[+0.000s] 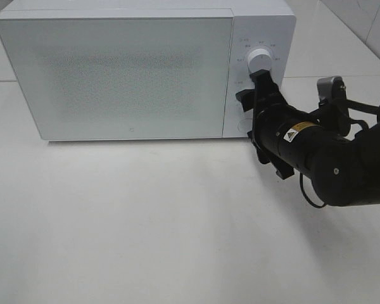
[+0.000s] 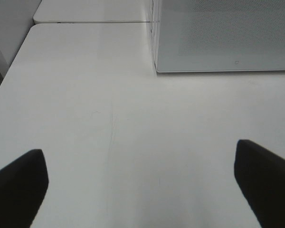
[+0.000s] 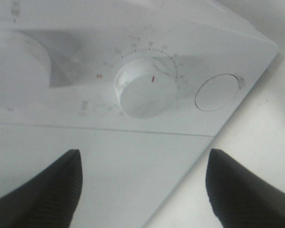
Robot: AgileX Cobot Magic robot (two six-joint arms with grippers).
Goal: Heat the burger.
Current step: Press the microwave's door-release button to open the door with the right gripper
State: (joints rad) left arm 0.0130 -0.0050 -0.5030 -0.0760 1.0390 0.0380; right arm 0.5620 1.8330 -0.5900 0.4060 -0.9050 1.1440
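Note:
The burger is out of view. The white microwave (image 1: 133,69) stands at the back of the table with its door shut. My right gripper (image 1: 256,88) is up against the control panel, just below the upper knob (image 1: 259,58). In the right wrist view its gripper (image 3: 142,190) is open. The two dark fingers (image 3: 42,187) stand apart a little in front of a white dial (image 3: 145,92) with a red mark, touching nothing. My left gripper (image 2: 142,185) hangs open over the bare table, short of the microwave's lower front corner (image 2: 157,69).
A second knob (image 3: 16,66) and a round button (image 3: 217,92) flank the dial on the panel. The white table (image 1: 145,215) stretches in front of the microwave. The right arm's black body (image 1: 329,158) lies over the table's right side.

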